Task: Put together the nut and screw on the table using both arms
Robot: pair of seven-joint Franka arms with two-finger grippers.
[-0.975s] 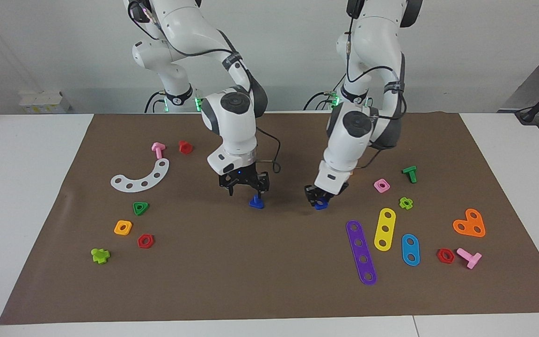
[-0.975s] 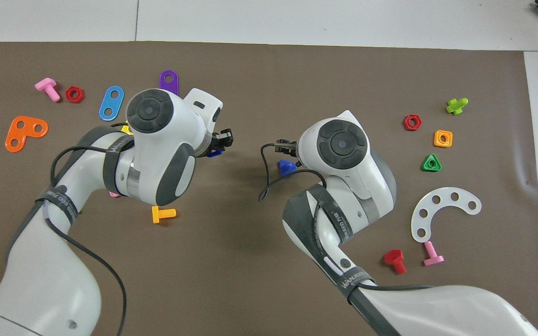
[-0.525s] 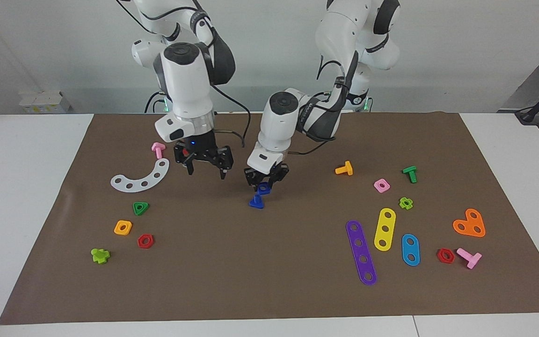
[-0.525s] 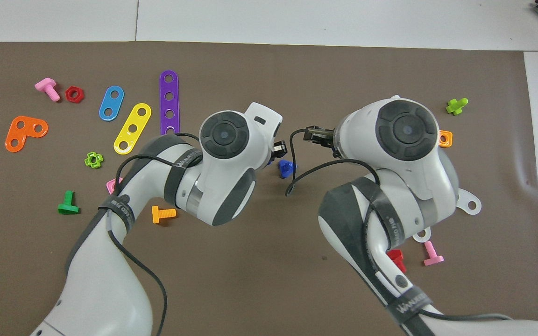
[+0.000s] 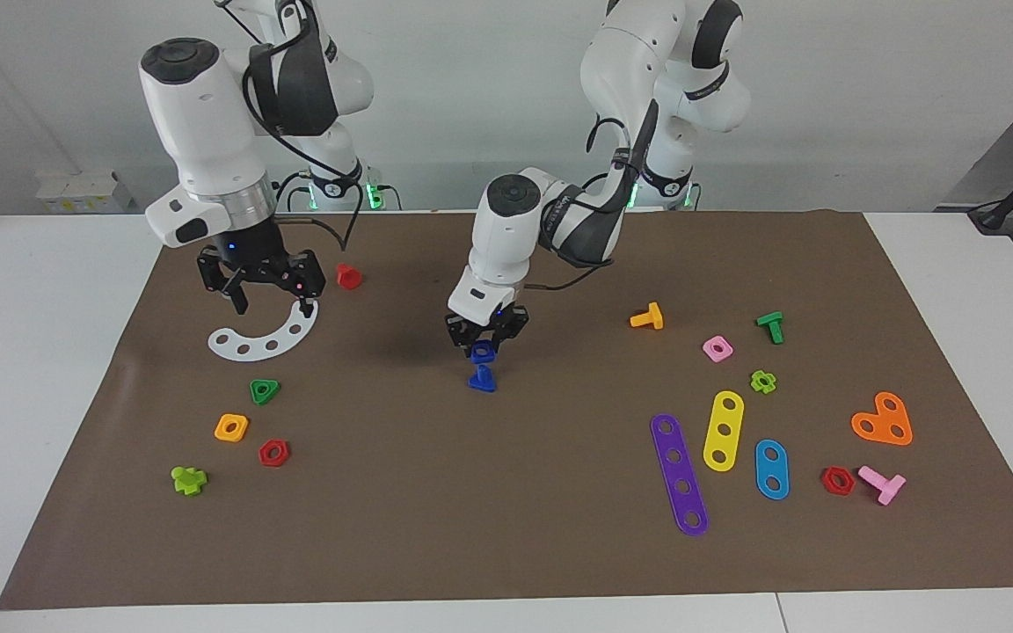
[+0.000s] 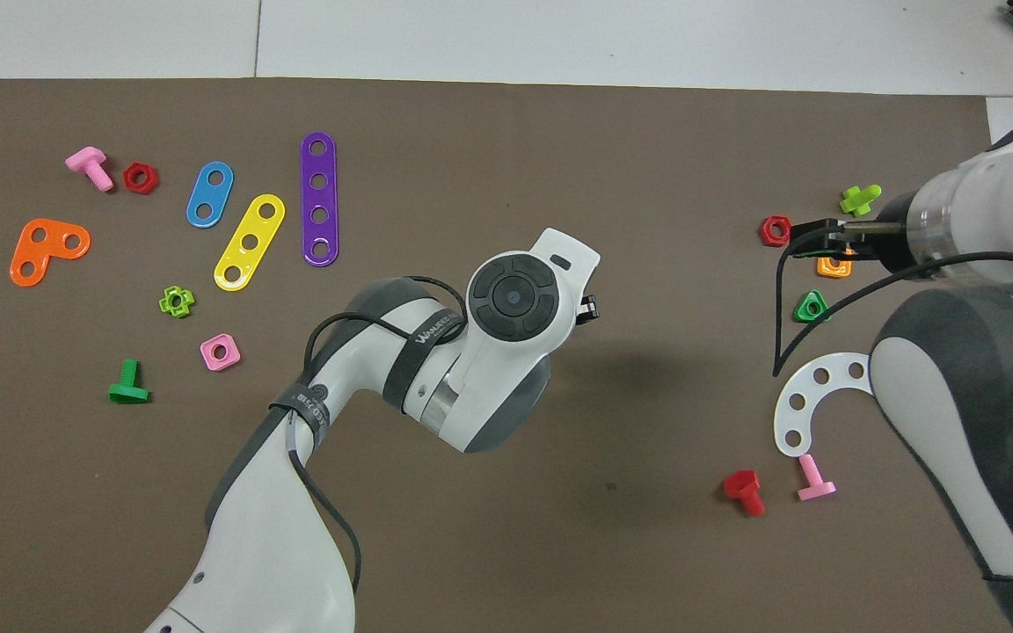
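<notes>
The dark-blue screw [image 5: 482, 380] stands on its head on the brown mat [image 5: 506, 510] of the table, shaft up, near the mat's middle. My left gripper [image 5: 483, 345] is shut on the dark-blue nut [image 5: 483, 352] and holds it right over the screw's shaft; I cannot tell whether they touch. In the overhead view the left arm's wrist [image 6: 513, 299] hides both pieces. My right gripper [image 5: 267, 297] is open and empty, raised over the orange-yellow nut and red hex nut; it also shows in the overhead view [image 6: 810, 239].
A red screw [image 5: 348, 276], green triangular nut [image 5: 265, 390], orange-yellow nut [image 5: 231, 427] and red hex nut [image 5: 273, 453] lie toward the right arm's end. An orange screw [image 5: 647, 316], pink nut [image 5: 717, 348] and coloured strips [image 5: 679, 473] lie toward the left arm's end.
My left gripper has carried the nut across and brought it over the screw. My right gripper has left the screw, risen and swung out toward its own end of the table.
</notes>
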